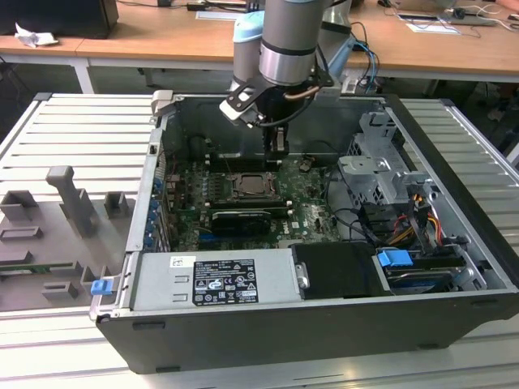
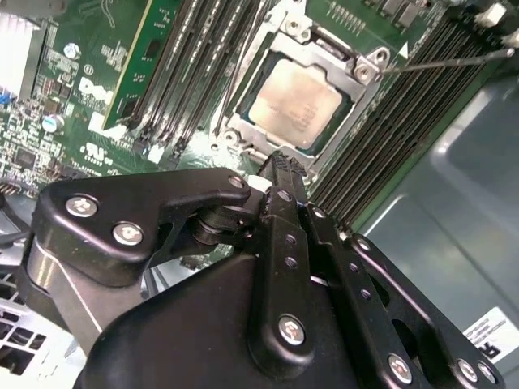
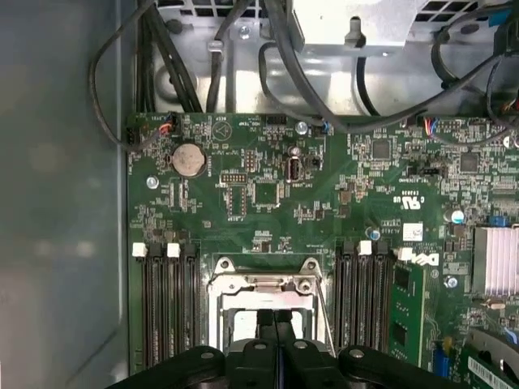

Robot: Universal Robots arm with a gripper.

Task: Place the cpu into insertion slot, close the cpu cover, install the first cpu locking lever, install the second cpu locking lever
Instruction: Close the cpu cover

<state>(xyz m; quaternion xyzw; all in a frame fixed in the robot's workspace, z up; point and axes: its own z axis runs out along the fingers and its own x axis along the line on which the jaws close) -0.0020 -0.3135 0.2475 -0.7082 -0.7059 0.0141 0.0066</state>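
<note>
While a grey power supply (image 1: 215,279) sits at the front of the open computer case (image 1: 268,344), the cpu (image 2: 293,101) lies farther in. It is seated in the insertion slot (image 1: 237,188) under the lowered cpu cover (image 2: 324,58), with a thin locking lever (image 2: 442,61) angling off one corner. Just above the cover's edge hangs the gripper (image 2: 280,160), fingers pressed together and holding nothing.

A robotics or electronics lab. An open computer case (image 1: 324,344) lies on a ribbed aluminium desk (image 1: 81,130), with a robot arm (image 1: 288,40) hanging over it. Beside the case, on the exterior view's left, grey fixture blocks (image 1: 69,194) sit on the desk. Behind the case stand wooden desks (image 1: 162,36) with papers (image 1: 438,27).
</note>
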